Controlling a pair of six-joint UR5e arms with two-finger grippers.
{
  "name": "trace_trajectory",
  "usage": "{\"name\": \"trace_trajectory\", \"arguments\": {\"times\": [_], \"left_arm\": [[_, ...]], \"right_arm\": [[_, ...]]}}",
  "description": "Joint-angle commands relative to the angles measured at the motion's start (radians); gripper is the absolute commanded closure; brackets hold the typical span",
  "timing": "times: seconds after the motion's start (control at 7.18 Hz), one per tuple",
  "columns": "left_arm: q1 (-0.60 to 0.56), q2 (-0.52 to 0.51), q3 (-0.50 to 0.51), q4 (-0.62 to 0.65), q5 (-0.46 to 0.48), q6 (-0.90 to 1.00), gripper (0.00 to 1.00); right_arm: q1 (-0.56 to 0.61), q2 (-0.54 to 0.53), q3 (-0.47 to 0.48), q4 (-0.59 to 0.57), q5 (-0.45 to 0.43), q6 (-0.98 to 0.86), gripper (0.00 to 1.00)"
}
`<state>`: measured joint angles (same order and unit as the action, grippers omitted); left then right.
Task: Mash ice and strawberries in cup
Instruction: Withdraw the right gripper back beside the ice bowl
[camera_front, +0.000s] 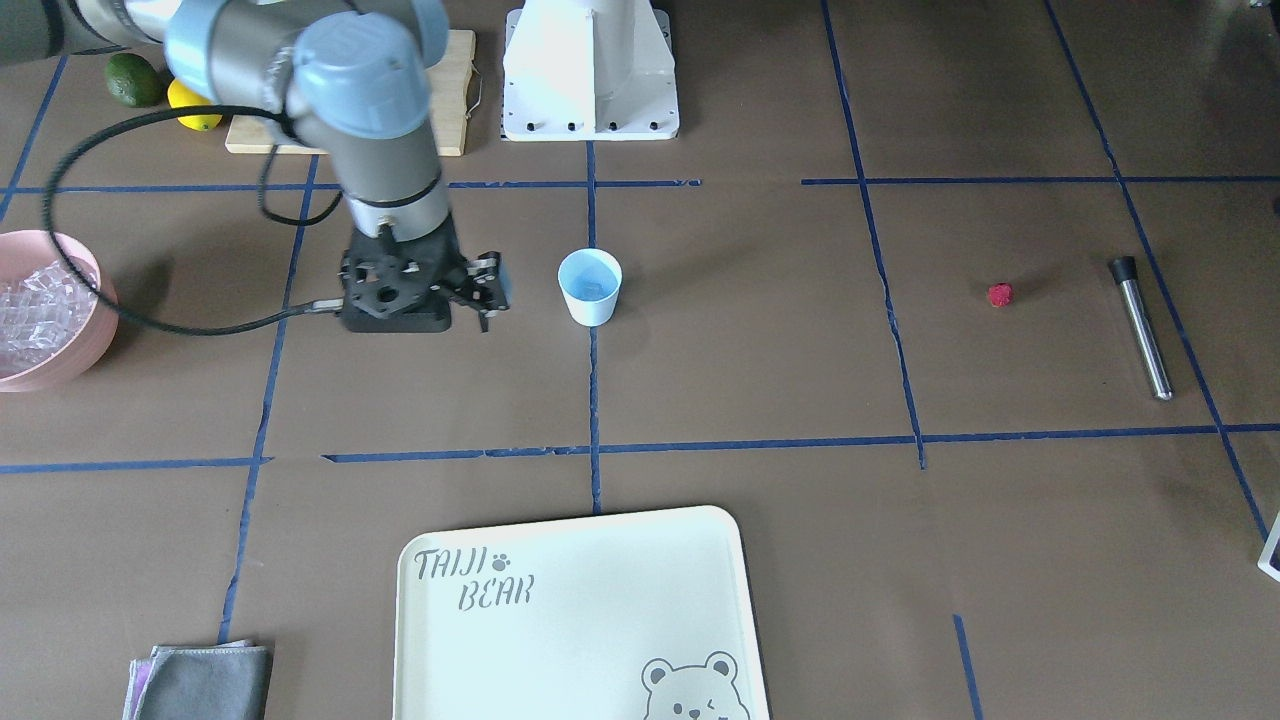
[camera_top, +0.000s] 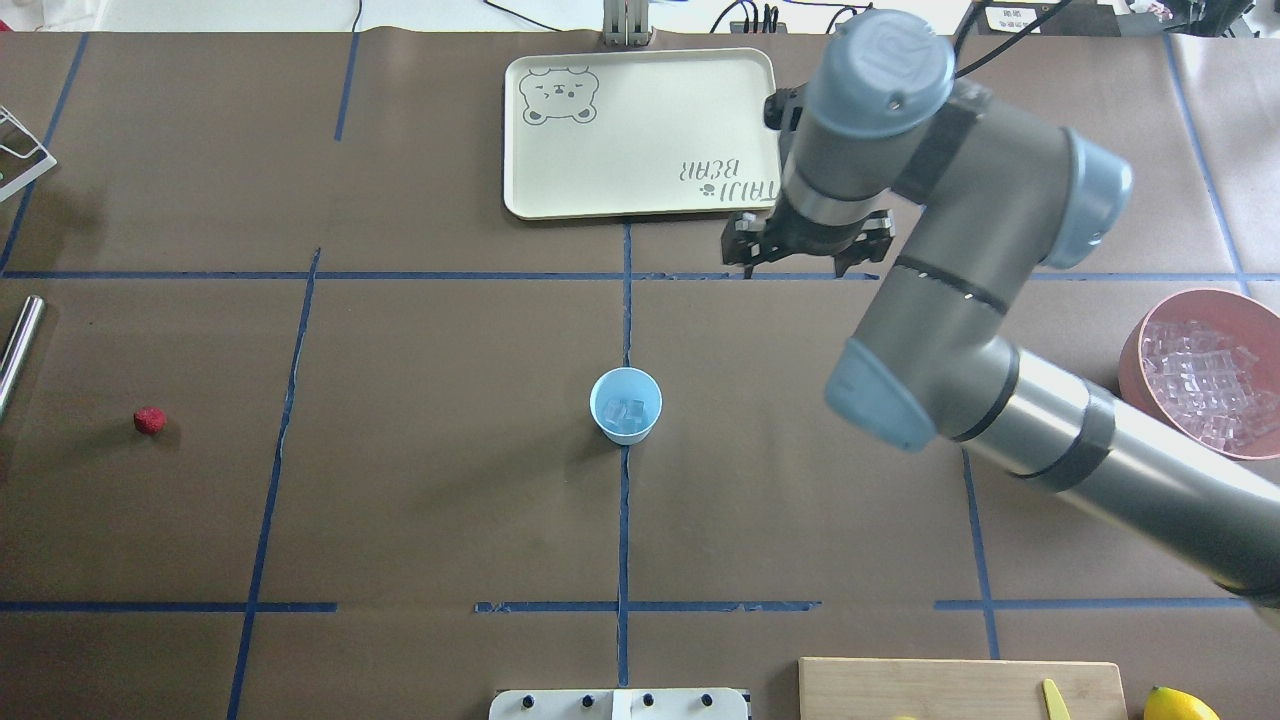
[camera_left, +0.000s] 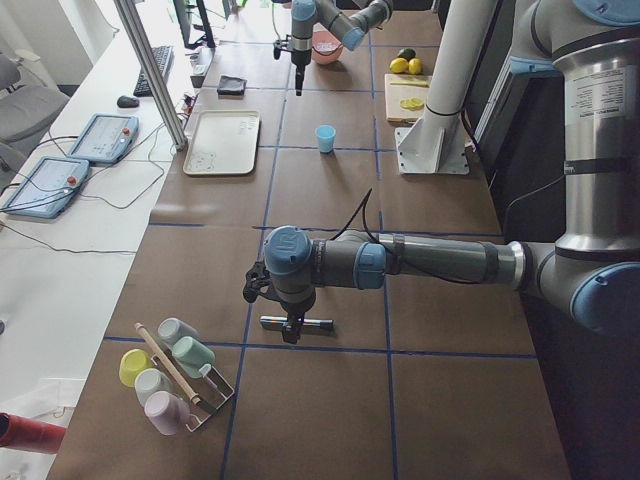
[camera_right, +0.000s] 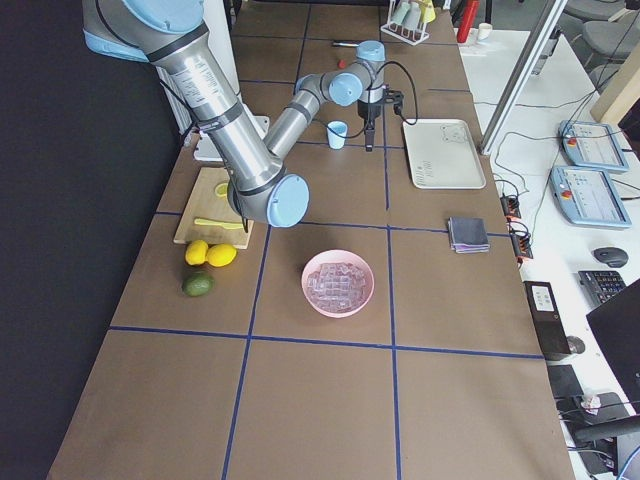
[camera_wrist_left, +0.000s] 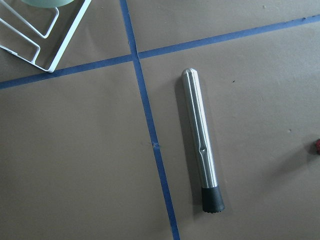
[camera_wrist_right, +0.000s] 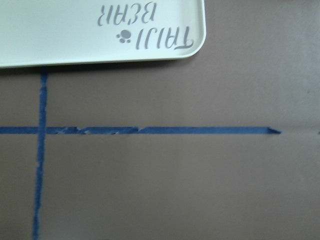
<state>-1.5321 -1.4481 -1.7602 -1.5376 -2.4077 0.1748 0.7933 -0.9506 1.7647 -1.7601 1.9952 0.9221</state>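
Ice (camera_top: 625, 410) sits in the cup (camera_front: 592, 308), so the left gripper (camera_left: 291, 335) above the muddler (camera_wrist_left: 200, 135) needs a straight drop and soft pinch on the nearby strawberry (camera_top: 150, 420); its jaws, and the right gripper's too, are wide open.

Brown paper covers the long worktop (camera_left: 330, 250), gridded with blue tape (camera_front: 594, 400). A white desk (camera_left: 70, 250) runs alongside, carrying teach pendants (camera_left: 105, 137); an office chair (camera_left: 25, 100) stands beyond it.
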Motion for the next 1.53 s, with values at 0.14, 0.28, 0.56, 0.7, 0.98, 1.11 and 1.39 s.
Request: {"name": "trace_trajectory", "arguments": {"times": [0.14, 0.28, 0.56, 0.7, 0.98, 1.11, 1.39], "left_arm": [[0.003, -0.034, 0.004, 0.017, 0.001, -0.003, 0.0], [0.003, -0.029, 0.005, 0.017, 0.001, -0.004, 0.0], [0.001, -0.028, 0.005, 0.016, 0.001, -0.005, 0.0], [0.001, -0.032, 0.007, 0.014, 0.001, -0.008, 0.0], [0.0, -0.061, 0.004, -0.012, -0.002, -0.014, 0.0], [0.004, -0.121, 0.022, -0.06, -0.001, -0.023, 0.0], [0.036, -0.196, -0.001, -0.056, -0.002, -0.226, 0.0]], "right_arm": [[0.332, -0.283, 0.039, 0.007, 0.192, -0.586, 0.0], [0.403, -0.359, 0.047, 0.007, 0.197, -0.724, 0.0], [0.551, -0.509, 0.05, 0.007, 0.27, -0.99, 0.0], [0.637, -0.59, 0.047, 0.007, 0.284, -1.12, 0.0], [0.748, -0.719, 0.044, 0.007, 0.283, -1.189, 0.0], [0.776, -0.749, 0.047, 0.007, 0.292, -1.18, 0.0], [0.779, -0.754, 0.044, 0.007, 0.326, -1.177, 0.0]]}}
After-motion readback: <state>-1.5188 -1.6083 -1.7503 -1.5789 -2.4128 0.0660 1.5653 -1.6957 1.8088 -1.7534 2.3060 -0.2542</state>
